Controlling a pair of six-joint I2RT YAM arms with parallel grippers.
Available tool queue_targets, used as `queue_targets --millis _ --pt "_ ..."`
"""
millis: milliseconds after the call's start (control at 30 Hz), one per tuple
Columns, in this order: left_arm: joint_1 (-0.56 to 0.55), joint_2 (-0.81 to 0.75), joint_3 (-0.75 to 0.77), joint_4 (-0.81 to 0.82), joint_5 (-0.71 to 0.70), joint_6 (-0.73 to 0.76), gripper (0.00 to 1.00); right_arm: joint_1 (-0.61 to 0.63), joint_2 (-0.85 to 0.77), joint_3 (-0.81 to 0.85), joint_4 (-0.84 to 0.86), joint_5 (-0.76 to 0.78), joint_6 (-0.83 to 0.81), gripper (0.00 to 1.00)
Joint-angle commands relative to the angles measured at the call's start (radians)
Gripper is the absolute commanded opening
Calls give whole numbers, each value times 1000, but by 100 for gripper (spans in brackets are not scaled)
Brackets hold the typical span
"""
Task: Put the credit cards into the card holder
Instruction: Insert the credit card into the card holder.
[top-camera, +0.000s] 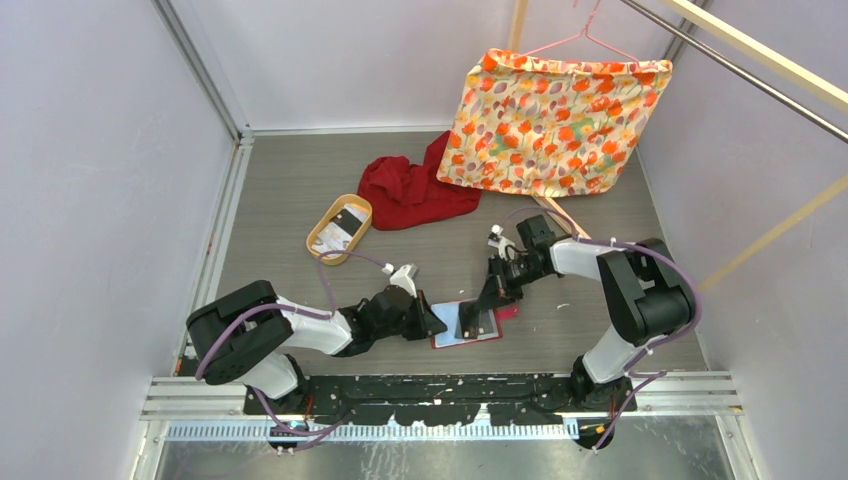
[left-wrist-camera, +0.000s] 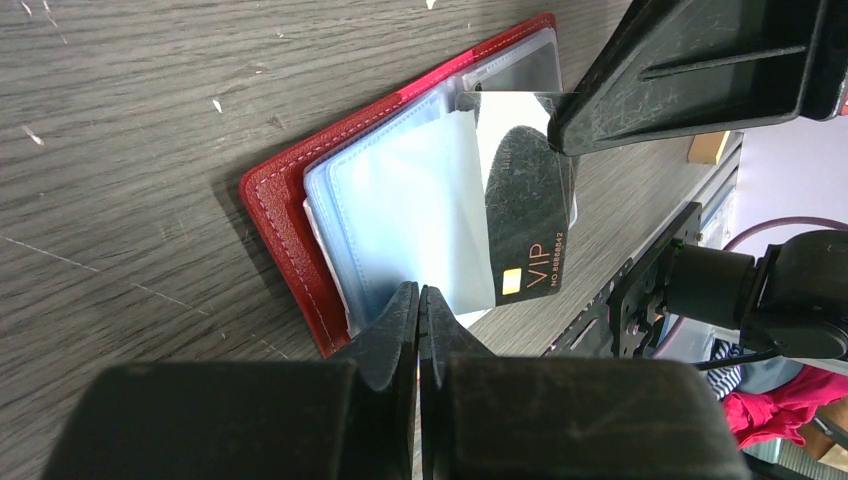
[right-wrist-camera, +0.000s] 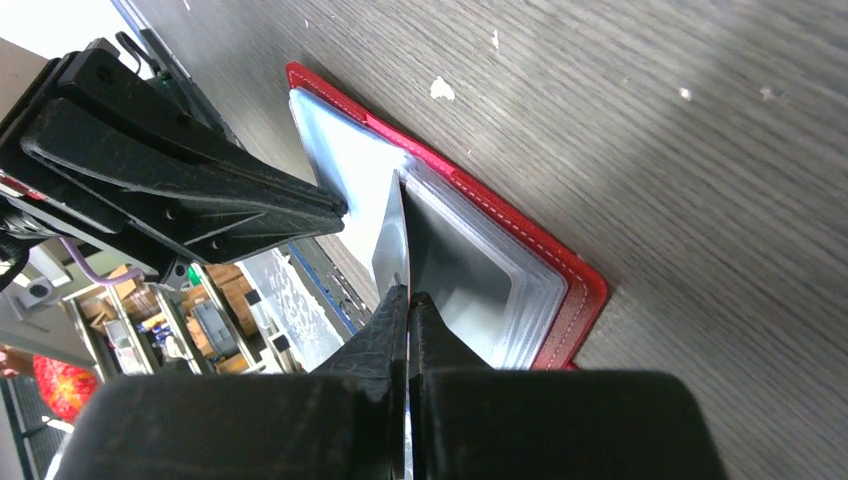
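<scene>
The red card holder (top-camera: 505, 312) lies open near the front edge, its pale clear sleeves (left-wrist-camera: 400, 220) facing up. My right gripper (right-wrist-camera: 408, 295) is shut on a black credit card (left-wrist-camera: 525, 215) printed "VIP". It holds the card on edge (right-wrist-camera: 392, 235) over the card holder (right-wrist-camera: 560, 290), the lower edge down among the sleeves. My left gripper (left-wrist-camera: 420, 293) is shut, its tips touching the near edge of a sleeve by the red cover (left-wrist-camera: 285, 230). Whether it pinches that sleeve does not show. More credit cards (top-camera: 345, 220) lie in a tan tray.
The tan oval tray (top-camera: 318, 243) sits at the back left, with a crumpled red cloth (top-camera: 415, 190) beside it. A floral cloth (top-camera: 550, 120) hangs on a pink hanger at the back right. Wooden rods slant along the right wall. A metal rail runs along the front edge.
</scene>
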Motion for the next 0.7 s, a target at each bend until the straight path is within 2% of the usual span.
queue_targets --millis 0,367,667 --pt "0 -3 -20 0 -13 20 0 12 25 41 12 -23 4 1" --pt "7 -11 -28 14 -3 14 2 15 28 108 -59 -47 -85 1" --pt "9 -25 -36 38 25 17 4 54 109 180 -171 -89 -189 6"
